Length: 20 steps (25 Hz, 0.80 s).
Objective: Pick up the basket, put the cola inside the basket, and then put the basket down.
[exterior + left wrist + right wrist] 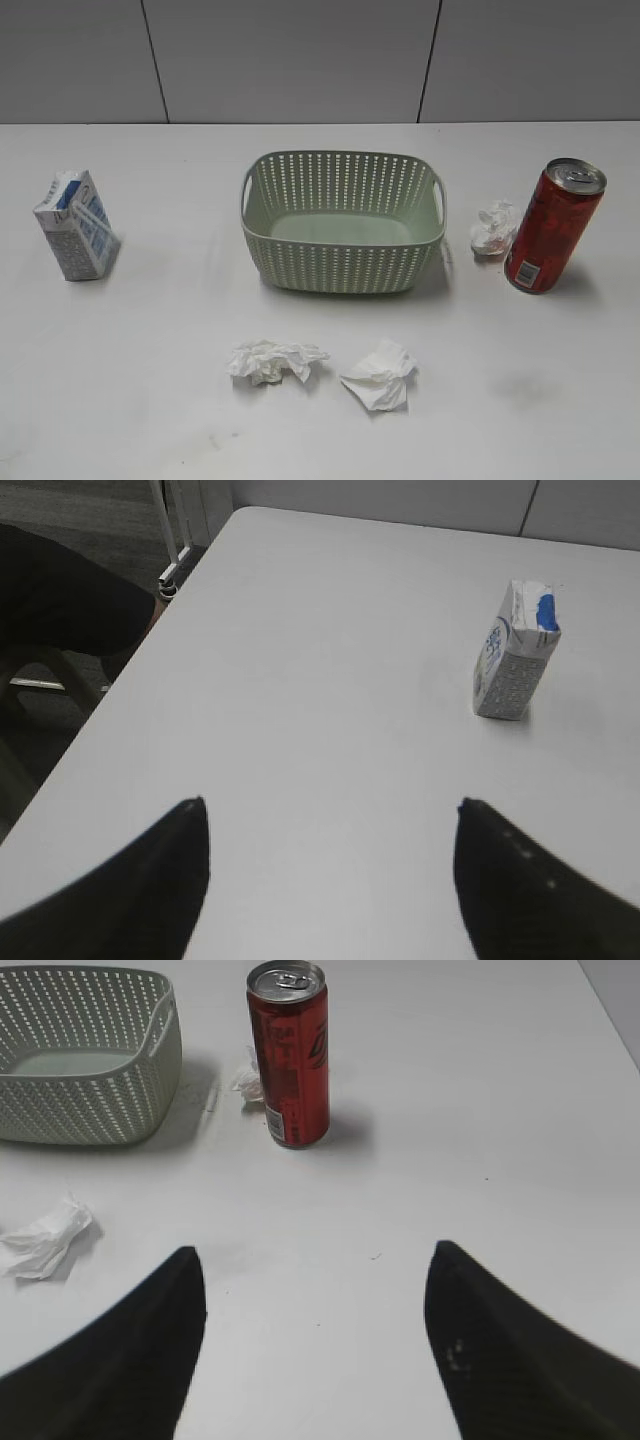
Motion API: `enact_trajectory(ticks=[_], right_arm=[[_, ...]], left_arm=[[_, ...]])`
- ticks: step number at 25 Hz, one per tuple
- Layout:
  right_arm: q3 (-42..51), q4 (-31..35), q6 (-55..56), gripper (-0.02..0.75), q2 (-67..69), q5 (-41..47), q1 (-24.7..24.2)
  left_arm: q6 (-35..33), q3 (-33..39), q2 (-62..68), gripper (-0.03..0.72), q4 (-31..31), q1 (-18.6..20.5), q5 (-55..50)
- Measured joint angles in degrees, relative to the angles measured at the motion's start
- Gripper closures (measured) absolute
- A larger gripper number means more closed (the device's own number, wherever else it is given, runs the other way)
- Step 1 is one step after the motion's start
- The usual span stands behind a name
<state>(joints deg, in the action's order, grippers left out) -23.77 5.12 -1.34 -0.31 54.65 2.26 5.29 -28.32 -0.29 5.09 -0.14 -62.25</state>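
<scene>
1. A white desk [150,400] fills the lower scene, its matte top faintly scuffed.
2. Behind it rises a grey panelled wall [290,60], split by thin dark seams.
3. Off the desk's left edge, dark grey floor [90,510] shows.
4. There, white metal legs [168,540] stand beside a dark chair [60,620].
5. Light is soft, even; shadows faint.

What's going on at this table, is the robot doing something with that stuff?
Nothing is being handled yet. The green basket sits empty mid-table, and the red cola can stands upright to its right, beside a crumpled tissue. A blue-white carton stands far left, and two more tissue wads lie in front. Both arms hang back: the left gripper and right gripper are open over bare table, holding nothing.
</scene>
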Motion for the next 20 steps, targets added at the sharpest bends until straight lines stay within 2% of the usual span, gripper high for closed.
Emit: enact_trajectory(ticks=[6, 11, 14, 20], right_arm=[[0.00, 0.00, 0.00, 0.204, 0.00, 0.00, 0.00], [0.00, 0.00, 0.00, 0.204, 0.00, 0.00, 0.00], [0.00, 0.00, 0.00, 0.204, 0.00, 0.00, 0.00], [0.00, 0.00, 0.00, 0.204, 0.00, 0.00, 0.00]], left_arm=[[0.00, -1.52, 1.62, 0.109, 0.00, 0.00, 2.81], [-0.67, -5.01, 10.58, 0.109, -0.71, -0.26, 4.74], [-1.10, -6.94, 16.28, 0.109, -2.05, -2.76, 7.89], [-2.88, -11.97, 29.70, 0.109, -2.27, -10.57, 10.75]])
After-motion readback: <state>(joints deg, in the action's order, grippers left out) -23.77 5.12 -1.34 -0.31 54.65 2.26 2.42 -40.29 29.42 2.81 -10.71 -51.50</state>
